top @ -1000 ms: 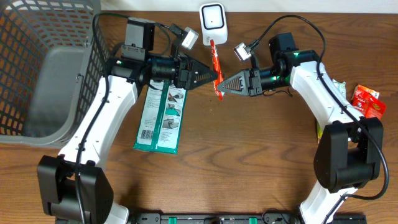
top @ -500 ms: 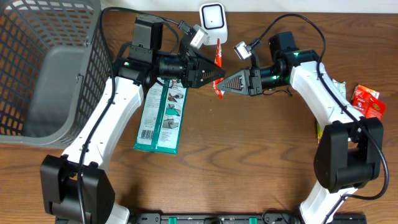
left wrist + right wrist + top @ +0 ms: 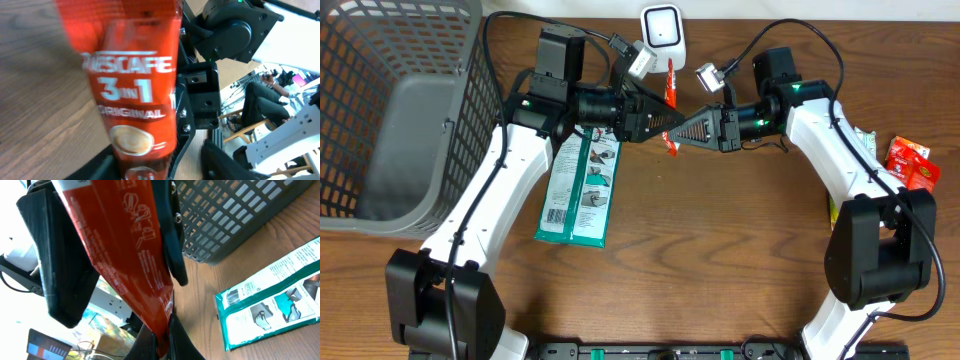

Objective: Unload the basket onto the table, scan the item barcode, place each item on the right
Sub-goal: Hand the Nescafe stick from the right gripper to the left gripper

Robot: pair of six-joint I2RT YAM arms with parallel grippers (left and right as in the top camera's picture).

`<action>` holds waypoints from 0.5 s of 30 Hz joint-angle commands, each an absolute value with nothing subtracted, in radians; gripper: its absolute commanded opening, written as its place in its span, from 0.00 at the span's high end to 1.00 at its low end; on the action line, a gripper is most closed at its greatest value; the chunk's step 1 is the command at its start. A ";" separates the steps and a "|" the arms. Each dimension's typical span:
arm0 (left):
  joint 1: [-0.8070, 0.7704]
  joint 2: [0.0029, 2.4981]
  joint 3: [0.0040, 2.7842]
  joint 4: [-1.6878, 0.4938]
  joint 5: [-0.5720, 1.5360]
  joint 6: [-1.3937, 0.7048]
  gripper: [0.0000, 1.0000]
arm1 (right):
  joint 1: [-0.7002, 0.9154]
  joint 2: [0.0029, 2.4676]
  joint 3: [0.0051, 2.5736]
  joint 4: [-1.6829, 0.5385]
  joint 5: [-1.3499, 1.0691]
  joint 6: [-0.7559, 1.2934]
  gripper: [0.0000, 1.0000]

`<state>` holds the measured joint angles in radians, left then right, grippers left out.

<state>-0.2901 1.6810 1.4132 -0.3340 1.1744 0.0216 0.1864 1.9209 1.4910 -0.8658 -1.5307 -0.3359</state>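
Sachet point(image 3: 668, 93) position: upper middle of the overhead frame, directly below the white scanner point(image 3: 661, 30), raised off the table point(image 3: 720, 250) between the two arms. It is a slim red stick, standing roughly top to bottom in that frame.

Right fingers point(image 3: 695, 130): I read these as closed on the lower end of the sachet. In the right wrist view the red stick point(image 3: 125, 255) runs down into the pinch at the bottom edge of the frame, with the finger point(image 3: 181, 342) pressed against it.

Left fingers point(image 3: 645, 122): these come in from the left and meet the sachet just above the right pair. In the right wrist view they stand one on each side of the stick, at a middling width point(image 3: 65, 275). I cannot tell whether they press on it. The left wrist view is filled by the printed face of the sachet point(image 3: 132, 100), which reads "NESCAFE 3 in 1 ORIGINAL".

Other items: a grey mesh basket point(image 3: 470, 110) occupies the upper left of the overhead frame. A green flat pack point(image 3: 578, 190) lies on the table below the left arm. A small red packet point(image 3: 910, 163) lies at the right edge.
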 commanded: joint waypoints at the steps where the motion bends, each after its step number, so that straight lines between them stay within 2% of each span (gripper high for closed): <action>1: -0.294 1.661 1.412 -0.336 1.166 0.025 0.56 | 0.197 1.903 1.493 -0.846 -1.559 -0.336 0.99; 10: -0.294 1.661 1.412 -0.338 1.166 0.026 0.58 | 0.197 1.903 1.493 -0.741 -1.559 -0.235 0.99; 15: -0.294 1.661 1.412 -0.338 1.166 0.026 0.68 | 0.197 1.903 1.492 -0.734 -1.559 -0.232 0.99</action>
<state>-0.2897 1.6810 1.4132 -0.3355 1.1450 0.0227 0.1883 1.9209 1.4910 -0.7383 -1.5360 -0.2527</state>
